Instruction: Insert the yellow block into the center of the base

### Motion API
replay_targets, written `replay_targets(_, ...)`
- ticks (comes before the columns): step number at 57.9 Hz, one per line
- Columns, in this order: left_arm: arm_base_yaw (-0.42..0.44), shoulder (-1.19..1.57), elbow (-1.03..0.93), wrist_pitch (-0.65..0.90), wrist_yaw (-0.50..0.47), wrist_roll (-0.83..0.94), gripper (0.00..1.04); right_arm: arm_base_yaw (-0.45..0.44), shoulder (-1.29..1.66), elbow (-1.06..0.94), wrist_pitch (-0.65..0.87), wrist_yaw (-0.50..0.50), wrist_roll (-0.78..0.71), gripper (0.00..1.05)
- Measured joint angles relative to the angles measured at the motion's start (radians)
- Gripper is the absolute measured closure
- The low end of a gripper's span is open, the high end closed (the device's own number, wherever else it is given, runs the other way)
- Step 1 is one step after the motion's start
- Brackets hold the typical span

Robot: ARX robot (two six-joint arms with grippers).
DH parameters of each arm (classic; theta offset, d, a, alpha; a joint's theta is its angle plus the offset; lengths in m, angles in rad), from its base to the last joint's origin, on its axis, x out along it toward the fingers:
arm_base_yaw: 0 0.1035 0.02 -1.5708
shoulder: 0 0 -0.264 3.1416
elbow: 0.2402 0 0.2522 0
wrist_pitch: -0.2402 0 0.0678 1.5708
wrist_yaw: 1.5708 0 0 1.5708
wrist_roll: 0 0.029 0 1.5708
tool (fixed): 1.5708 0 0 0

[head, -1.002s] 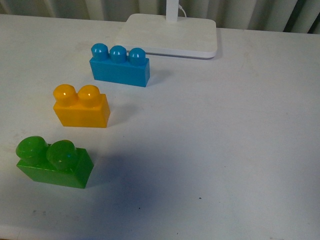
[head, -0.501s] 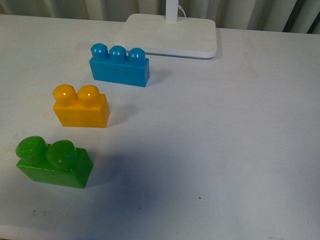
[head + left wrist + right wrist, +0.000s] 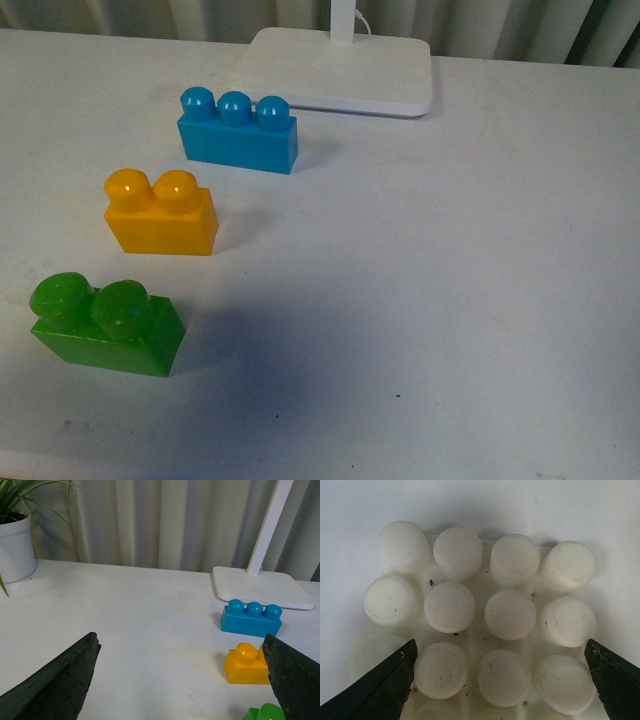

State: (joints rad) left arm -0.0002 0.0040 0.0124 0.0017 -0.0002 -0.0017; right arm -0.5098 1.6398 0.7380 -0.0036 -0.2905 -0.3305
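The yellow block [image 3: 162, 215] stands upright on the white table, between a blue brick and a green brick; neither arm shows in the front view. In the left wrist view the yellow block [image 3: 247, 664] lies far off, partly behind one finger, and my left gripper [image 3: 182, 680] is open and empty above bare table. The right wrist view looks straight down on the base [image 3: 479, 630], a white plate of round studs filling the picture. My right gripper [image 3: 501, 680] hangs open close over it, one finger at each side, holding nothing.
A blue three-stud brick [image 3: 238, 133] sits behind the yellow one and a green two-stud brick [image 3: 105, 325] in front of it. A smooth white stand plate with a post [image 3: 340, 70] is at the table's back. A potted plant [image 3: 15, 540] stands further off.
The bricks sit in the same places in the front view; my right gripper has moved a little lower.
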Motion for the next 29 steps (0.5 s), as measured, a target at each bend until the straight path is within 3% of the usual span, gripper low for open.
replay_targets(15, 0.000, 0.000, 0.000, 0.000, 0.000, 0.000, 0.06, 0.161, -0.103, -0.109, -0.002, -0.027, 0.156, 0.08)
replay_targets(29, 0.000, 0.000, 0.000, 0.000, 0.000, 0.000, 0.06, 0.407, -0.145, -0.163, 0.024, 0.141, 0.386, 0.08)
